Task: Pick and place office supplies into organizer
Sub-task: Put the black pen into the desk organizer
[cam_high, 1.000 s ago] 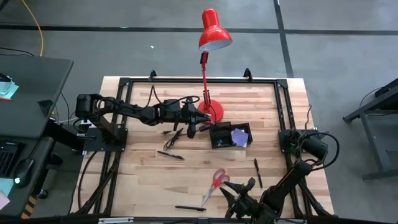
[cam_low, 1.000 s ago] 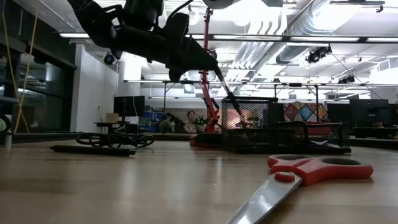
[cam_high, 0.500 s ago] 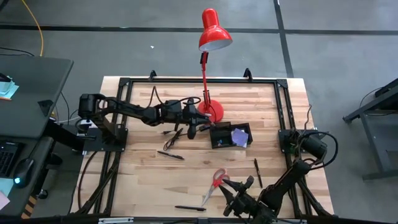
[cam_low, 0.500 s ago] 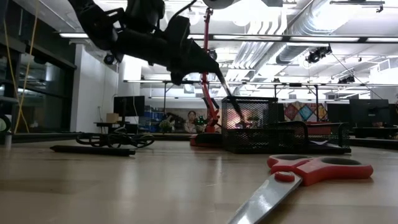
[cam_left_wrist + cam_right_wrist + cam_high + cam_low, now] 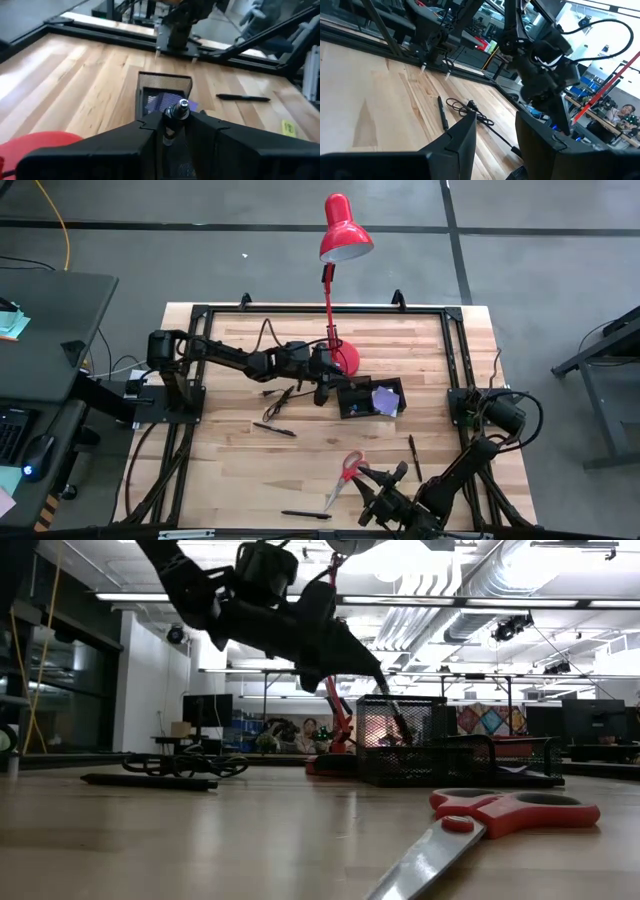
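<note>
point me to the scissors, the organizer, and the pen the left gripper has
scissors (image 5: 349,469): high view, on the red handles.
organizer (image 5: 352,388): high view, on its black rim at the lamp side.
pen (image 5: 178,111): left wrist view, on its metal end, held between the left gripper's fingers.

A red desk lamp (image 5: 343,240) (base at the table's (image 5: 230,480) back) and a coiled black cable (image 5: 278,399).

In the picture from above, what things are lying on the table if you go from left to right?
Pen → left gripper holding a pen → scissors → organizer → another pen.
</note>
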Robot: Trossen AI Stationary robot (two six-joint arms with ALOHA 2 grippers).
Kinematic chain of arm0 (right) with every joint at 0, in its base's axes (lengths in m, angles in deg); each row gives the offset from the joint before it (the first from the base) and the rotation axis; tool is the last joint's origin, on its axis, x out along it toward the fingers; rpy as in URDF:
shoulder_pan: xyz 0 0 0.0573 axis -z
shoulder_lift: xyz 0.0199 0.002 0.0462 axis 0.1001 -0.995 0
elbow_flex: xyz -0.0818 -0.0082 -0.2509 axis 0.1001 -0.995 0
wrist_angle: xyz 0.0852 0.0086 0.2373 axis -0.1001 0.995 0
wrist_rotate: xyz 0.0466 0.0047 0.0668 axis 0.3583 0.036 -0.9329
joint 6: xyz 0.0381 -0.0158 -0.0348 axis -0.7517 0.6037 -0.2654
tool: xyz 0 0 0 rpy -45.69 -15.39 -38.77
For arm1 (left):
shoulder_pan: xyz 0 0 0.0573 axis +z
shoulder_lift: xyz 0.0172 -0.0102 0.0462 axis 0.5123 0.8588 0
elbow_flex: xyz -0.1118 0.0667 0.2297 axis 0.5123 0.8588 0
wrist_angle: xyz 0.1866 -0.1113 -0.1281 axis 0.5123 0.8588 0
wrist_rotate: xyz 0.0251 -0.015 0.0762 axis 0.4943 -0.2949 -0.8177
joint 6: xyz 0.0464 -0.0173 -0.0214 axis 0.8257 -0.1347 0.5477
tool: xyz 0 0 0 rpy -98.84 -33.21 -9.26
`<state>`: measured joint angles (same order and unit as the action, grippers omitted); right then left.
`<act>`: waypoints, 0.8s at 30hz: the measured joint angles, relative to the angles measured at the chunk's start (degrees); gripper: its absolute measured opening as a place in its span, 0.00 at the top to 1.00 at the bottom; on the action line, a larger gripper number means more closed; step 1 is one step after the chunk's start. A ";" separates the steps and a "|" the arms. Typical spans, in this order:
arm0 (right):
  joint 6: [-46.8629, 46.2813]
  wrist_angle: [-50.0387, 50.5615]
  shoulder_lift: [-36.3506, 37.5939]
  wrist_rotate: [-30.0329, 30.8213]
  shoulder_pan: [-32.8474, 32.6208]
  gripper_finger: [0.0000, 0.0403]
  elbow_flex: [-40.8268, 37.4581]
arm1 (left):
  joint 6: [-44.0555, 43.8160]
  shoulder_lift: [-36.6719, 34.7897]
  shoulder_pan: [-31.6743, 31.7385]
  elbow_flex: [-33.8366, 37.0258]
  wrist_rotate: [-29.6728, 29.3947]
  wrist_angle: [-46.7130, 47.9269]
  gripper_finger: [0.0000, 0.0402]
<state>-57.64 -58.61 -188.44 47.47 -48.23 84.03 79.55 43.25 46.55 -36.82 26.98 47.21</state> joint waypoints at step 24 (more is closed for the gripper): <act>-4.35 2.72 0.00 0.00 -0.02 0.68 0.00 | -0.74 0.33 0.00 -0.65 -0.26 2.35 0.50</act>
<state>-61.98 -55.90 -188.44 47.47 -48.25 84.03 78.81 43.58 46.55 -37.47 26.73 49.56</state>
